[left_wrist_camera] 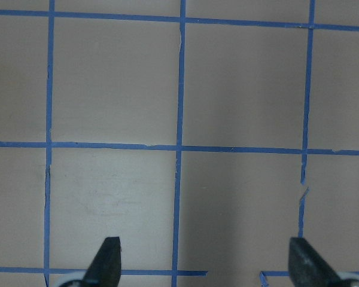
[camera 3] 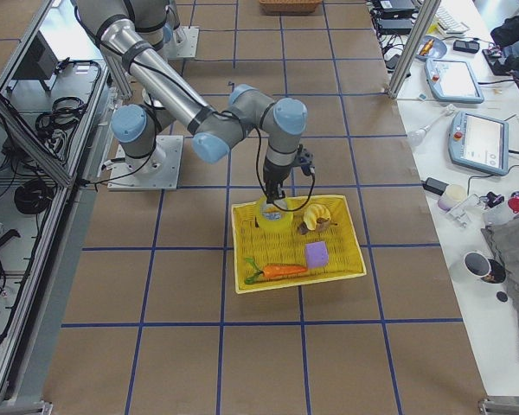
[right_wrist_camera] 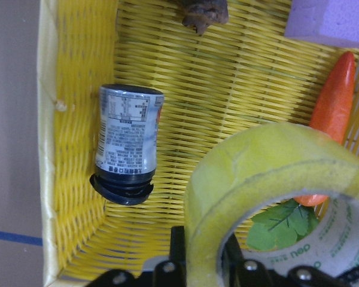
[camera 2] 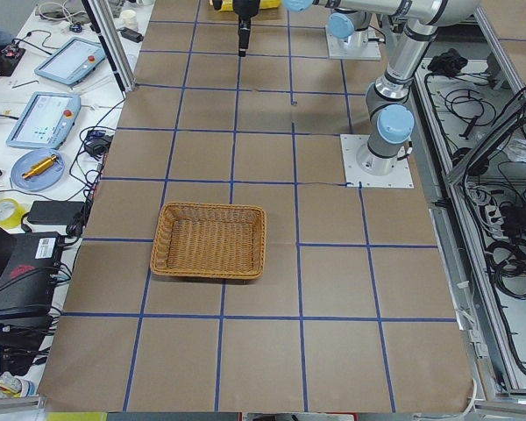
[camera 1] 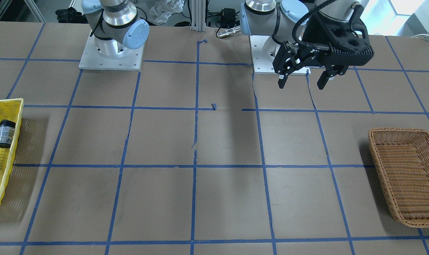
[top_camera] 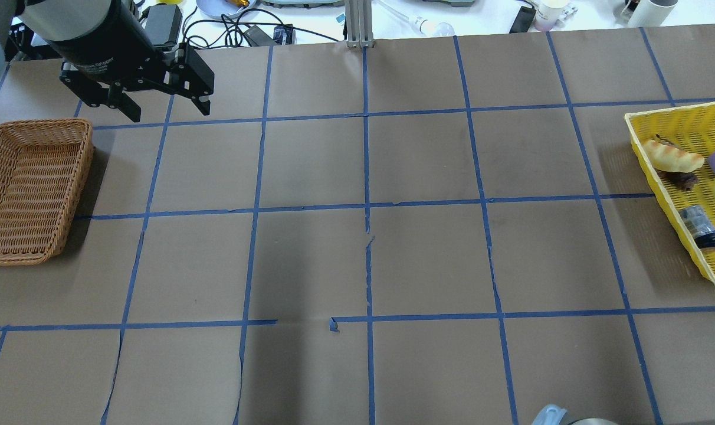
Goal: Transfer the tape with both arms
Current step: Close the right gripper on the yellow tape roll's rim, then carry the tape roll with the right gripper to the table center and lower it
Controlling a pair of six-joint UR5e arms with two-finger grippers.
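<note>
The tape (right_wrist_camera: 269, 161) is a thick translucent yellow roll with a white core. It is held up above the yellow basket (right_wrist_camera: 54, 179) and also shows in the exterior right view (camera 3: 271, 213). My right gripper (right_wrist_camera: 204, 257) is shut on the roll's wall, one finger inside the core and one outside. The right arm reaches out over the basket (camera 3: 242, 251). My left gripper (camera 1: 301, 79) hangs open and empty above the table near its own base. It also shows in the overhead view (top_camera: 169, 109) and in the left wrist view (left_wrist_camera: 206, 263).
The yellow basket holds a small dark bottle (right_wrist_camera: 125, 143), a carrot (right_wrist_camera: 335, 101), a purple block (right_wrist_camera: 335, 21) and a bread-like piece (top_camera: 673, 156). A brown wicker basket (top_camera: 74, 195) stands on the left arm's side. Blue tape strips form a grid on the brown table.
</note>
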